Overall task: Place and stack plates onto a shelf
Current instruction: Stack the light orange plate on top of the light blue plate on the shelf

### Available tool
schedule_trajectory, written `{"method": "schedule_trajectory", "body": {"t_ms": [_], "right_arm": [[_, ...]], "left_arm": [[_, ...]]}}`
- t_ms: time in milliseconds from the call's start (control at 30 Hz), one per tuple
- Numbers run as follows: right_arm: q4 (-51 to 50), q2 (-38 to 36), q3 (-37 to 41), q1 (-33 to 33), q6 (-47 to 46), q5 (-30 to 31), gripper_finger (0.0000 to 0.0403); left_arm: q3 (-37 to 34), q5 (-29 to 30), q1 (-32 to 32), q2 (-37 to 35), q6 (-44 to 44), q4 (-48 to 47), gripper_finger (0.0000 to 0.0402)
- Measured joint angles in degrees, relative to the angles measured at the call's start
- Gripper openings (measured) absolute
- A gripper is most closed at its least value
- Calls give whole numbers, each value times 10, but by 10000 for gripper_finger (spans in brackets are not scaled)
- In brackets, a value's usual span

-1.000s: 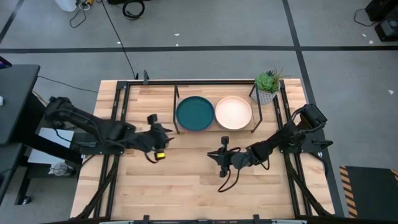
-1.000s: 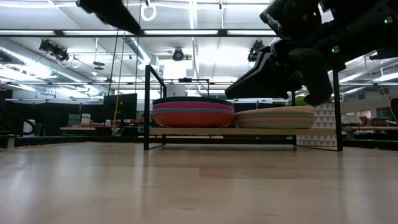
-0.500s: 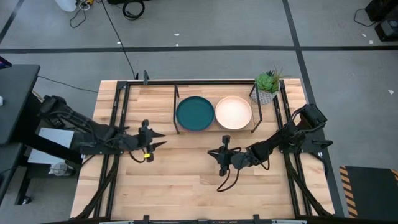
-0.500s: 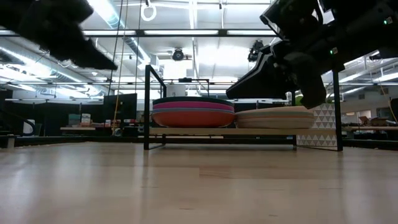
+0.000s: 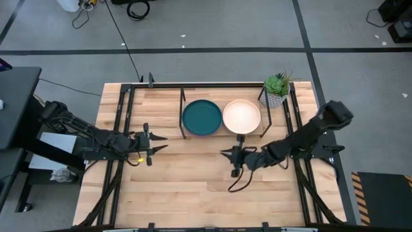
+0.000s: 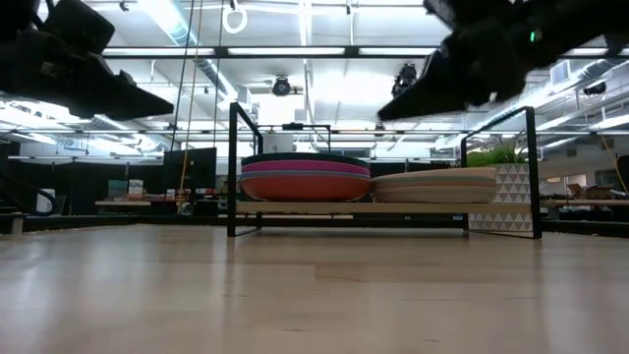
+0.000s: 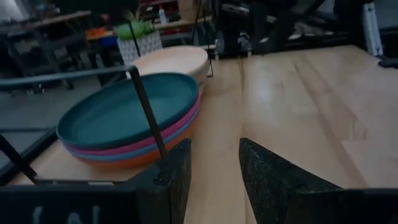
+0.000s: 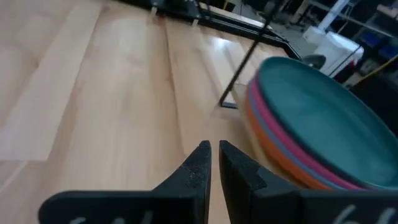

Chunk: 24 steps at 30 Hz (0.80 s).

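Two stacks of plates rest on the shelf (image 5: 222, 133) at the table's far middle. One has a dark teal plate (image 5: 202, 117) on top, over pink, blue and orange ones (image 6: 305, 180). The other is topped by a cream plate (image 5: 241, 116). My left gripper (image 5: 157, 144) hovers open above the table, left of the shelf, pointing roughly level past the front of the teal stack (image 7: 124, 112). My right gripper (image 5: 224, 153) hangs shut and empty just in front of the shelf, above the table, with the teal stack (image 8: 311, 118) beside it.
A small potted plant (image 5: 277, 90) in a patterned white pot stands at the shelf's right end. Black frame rails (image 5: 122, 129) run along both table sides. The shelf's black uprights (image 6: 234, 167) stand at its corners. Bare wood (image 5: 193, 193) fills the near half.
My left gripper has drawn back toward the table's left edge and sunk lower, tipping from pointing downward to nearly level, and stays open. My right gripper has risen a little in front of the shelf, still shut. The plates have not moved.
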<state>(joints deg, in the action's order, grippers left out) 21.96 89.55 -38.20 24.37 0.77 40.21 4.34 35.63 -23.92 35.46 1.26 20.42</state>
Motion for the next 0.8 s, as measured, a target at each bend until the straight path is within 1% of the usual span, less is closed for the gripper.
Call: {"method": "schedule_trajectory", "body": {"t_ms": [100, 200, 300, 400, 467, 567, 667, 800], "right_arm": [[-75, -73, 0, -17, -26, -17, 38], [-152, -142, 0, -52, -68, -21, 37], [-225, -196, 0, -101, -117, -22, 34], [-297, -221, 0, -151, -154, -25, 29], [-335, -224, -2, -185, -170, -47, 26], [-388, -205, -21, -226, -187, -81, 22], [-460, -169, -61, -250, -194, -87, 19], [-582, -116, -136, -268, -218, -85, 18]], "left_arm": [[-12, -33, 0, -40, 15, -6, 142], [-26, -74, 0, -77, 23, -7, 142], [-38, -79, 0, -113, 31, -15, 142], [-38, -81, 0, -141, 37, -42, 142], [-38, -81, 0, -155, 43, -55, 142], [-38, -76, 0, -169, 48, -69, 142], [-38, -74, 0, -172, 39, -93, 142], [-39, -73, 0, -172, 7, -127, 142]]}}
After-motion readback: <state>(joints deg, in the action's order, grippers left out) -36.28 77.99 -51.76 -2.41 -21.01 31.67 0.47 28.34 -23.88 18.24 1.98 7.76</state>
